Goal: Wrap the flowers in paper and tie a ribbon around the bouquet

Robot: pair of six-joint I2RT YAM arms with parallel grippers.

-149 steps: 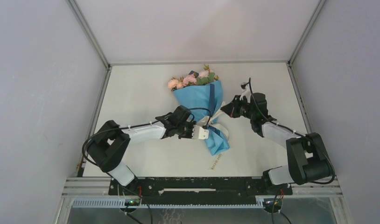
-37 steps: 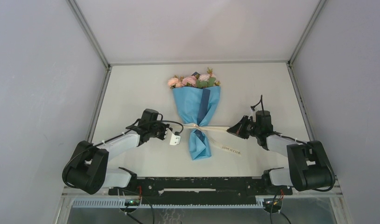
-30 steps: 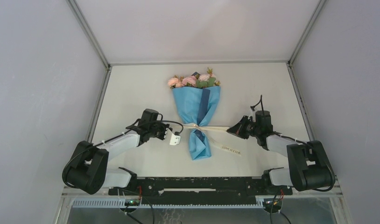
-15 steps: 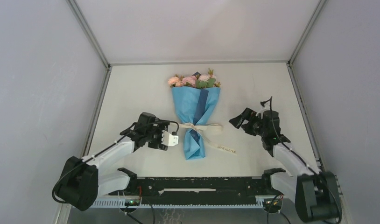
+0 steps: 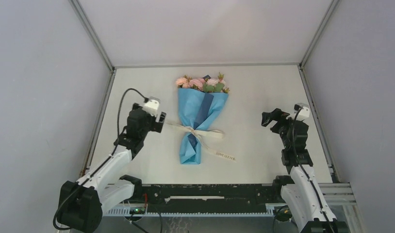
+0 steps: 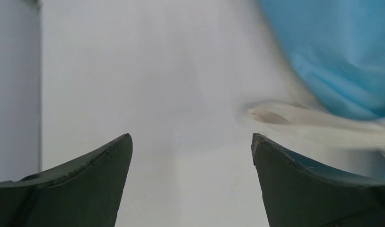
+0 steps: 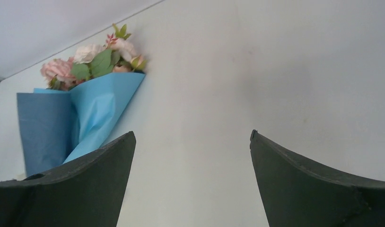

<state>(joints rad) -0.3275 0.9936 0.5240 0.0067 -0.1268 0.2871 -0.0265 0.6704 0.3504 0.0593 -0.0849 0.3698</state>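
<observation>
The bouquet lies flat mid-table, pink flowers at its far end above light-blue paper with a darker blue strip. A cream ribbon is tied round the narrow neck, its lettered tail trailing off to the right. My left gripper hangs open just left of the ribbon's free end, raised off the table. In the left wrist view the gripper holds nothing; ribbon and paper lie to its right. My right gripper is open and empty, well right of the bouquet. From the right wrist, the flowers and paper sit left of the gripper.
The white table is walled by grey panels on three sides, with metal frame posts at the back corners. Both arm bases sit on the black rail along the near edge.
Both grippers have opened, let go of the ribbon ends and pulled up and away from the bouquet. The knot stays tied, and the bouquet has shifted slightly left.
</observation>
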